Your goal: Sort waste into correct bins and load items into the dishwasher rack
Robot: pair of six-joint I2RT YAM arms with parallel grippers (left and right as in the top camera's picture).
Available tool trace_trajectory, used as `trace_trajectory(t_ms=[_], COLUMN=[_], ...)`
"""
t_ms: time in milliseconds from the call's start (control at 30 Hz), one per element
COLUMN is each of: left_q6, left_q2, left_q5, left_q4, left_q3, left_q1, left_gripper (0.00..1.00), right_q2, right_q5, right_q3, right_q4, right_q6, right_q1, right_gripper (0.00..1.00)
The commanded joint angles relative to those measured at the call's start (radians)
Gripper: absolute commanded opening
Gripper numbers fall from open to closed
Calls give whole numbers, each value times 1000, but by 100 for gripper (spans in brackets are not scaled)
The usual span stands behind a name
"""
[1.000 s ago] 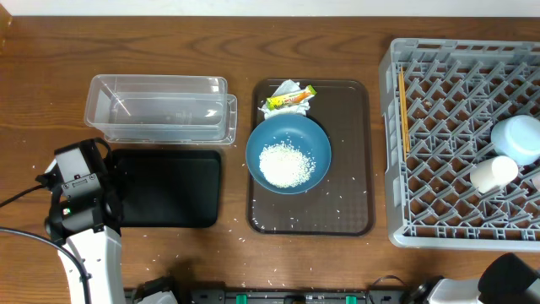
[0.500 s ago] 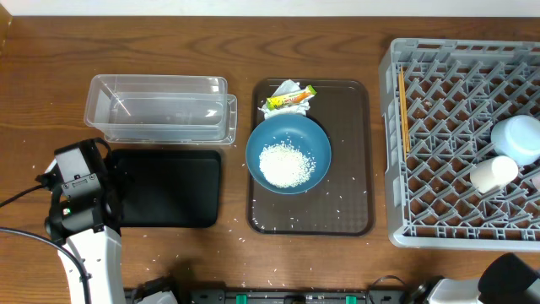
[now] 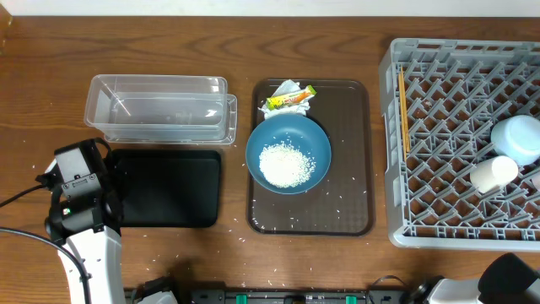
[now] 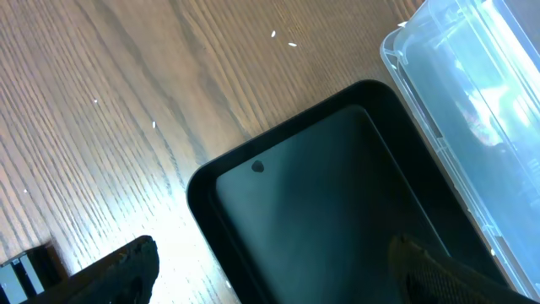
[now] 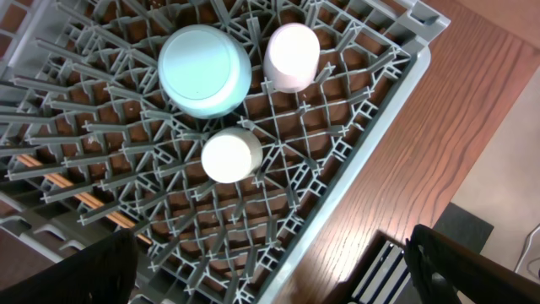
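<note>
No change over the last second. Both arms are idle at the near edge of the worktop [image 3: 211, 51], with the left fingers [image 4: 126, 266] and right fingers [image 5: 472, 270] wide open and empty. The small bowl [image 3: 519, 138], cup [image 3: 494, 173] and chopsticks [image 3: 402, 110] sit in the rack [image 3: 447, 228] at the right edge. Still pending on the brown tray [image 3: 354, 211] mid-worktop: the big bowl [image 3: 316, 135] holding rice [image 3: 285, 164], plus the tissue [image 3: 287, 87] and wrapper [image 3: 291, 99]. Open room above the tray. The tub [image 3: 160, 110] and black tray [image 3: 169, 187] are nearly touching at the left.

The bench [image 3: 51, 101] is of brown wood with long, clear grain. Along its far edge runs a pale strip [image 3: 253, 7] (wall or floor, I cannot tell). Past its near edge shows a plain beige floor [image 5: 506, 160]. A bright glare [image 4: 181, 253] lies on the wood.
</note>
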Motion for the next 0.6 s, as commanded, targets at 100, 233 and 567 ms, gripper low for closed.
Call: trace_trajectory(t_ms=[100,233,567], left_q6=[-9,-9,-9], left_q2=[-5,-5,-5], left_q5=[-10,-9,-10], left_q4=[-3,-3,12], left_q3=[16,16,16], left_q1=[6,6,6], left_gripper=[89,90,90], right_q2=[2,2,2], right_q5=[-1,-1,-1], right_q3=[-1,-1,-1], right_q4=[-2,-2,-2], right_q6=[13,14,13], right_q1=[-8,-8,-8], right_gripper=[99,99,99])
